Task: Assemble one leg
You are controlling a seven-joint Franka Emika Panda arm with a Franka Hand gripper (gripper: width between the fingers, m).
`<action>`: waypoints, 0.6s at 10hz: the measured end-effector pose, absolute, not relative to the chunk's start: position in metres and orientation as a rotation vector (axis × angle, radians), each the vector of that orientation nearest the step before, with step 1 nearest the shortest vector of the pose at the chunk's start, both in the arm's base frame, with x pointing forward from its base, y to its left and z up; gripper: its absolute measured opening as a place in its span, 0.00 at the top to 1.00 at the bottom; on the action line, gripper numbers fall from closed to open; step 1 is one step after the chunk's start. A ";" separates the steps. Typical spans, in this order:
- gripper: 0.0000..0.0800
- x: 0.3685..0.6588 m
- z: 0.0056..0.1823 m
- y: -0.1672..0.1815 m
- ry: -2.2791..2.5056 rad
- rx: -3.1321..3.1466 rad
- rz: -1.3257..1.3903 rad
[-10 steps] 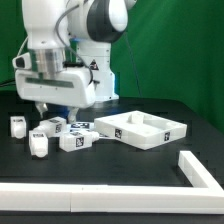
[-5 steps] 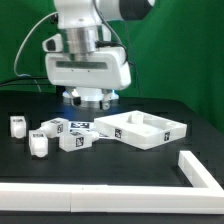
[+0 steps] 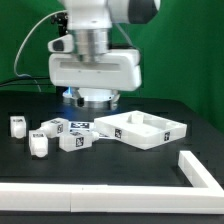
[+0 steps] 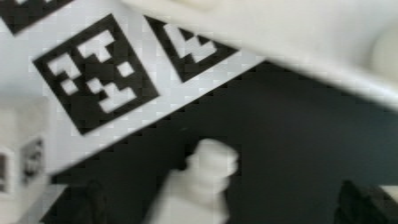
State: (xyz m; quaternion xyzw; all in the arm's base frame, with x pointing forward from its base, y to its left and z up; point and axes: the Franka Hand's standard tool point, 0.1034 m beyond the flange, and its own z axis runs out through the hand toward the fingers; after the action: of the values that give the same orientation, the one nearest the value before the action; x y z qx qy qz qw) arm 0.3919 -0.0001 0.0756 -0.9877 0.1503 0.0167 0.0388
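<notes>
Though the arm hides part of it, table (image 3: 140,165): a black top in front of a green backdrop, carrying every loose part.
Arm (image 3: 95,30): white, hanging over the middle of the table, with its broad wrist block facing the exterior view.
Border strip (image 3: 110,200): a white raised strip along the table's near edge, turning a corner on the exterior view's right.
Panel (image 3: 150,140): a flat white square with a raised rim and tags on its wall, lying on the table below the arm and to the exterior view's right.
Gripper (image 3: 96,101): low under the wrist block, near the panel's corner on the exterior view's left. The wrist view is blurred, but its fingers are spread.
Leg (image 3: 72,141): a small white tagged peg lying on the table just beside that panel corner, clear of the gripper.
Other pegs (image 3: 37,145): similar small white pieces scattered further to the exterior view's left.
Tagged surface (image 4: 98,75): white with several square tags, close to the wrist camera.
</notes>
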 end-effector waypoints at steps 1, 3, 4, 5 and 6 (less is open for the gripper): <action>0.19 0.395 0.073 0.001 0.189 -3.062 0.034; 0.19 0.395 0.064 0.013 -0.277 -3.072 0.030; 0.19 0.392 0.063 0.010 -0.378 -3.068 0.003; 0.19 0.393 0.063 0.009 -0.472 -3.054 0.004; 0.19 0.393 0.063 0.009 -0.542 -3.043 0.002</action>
State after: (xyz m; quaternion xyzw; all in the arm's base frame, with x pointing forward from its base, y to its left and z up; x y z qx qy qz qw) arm 0.3928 0.0089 0.0628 -0.9842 -0.1752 0.0006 0.0252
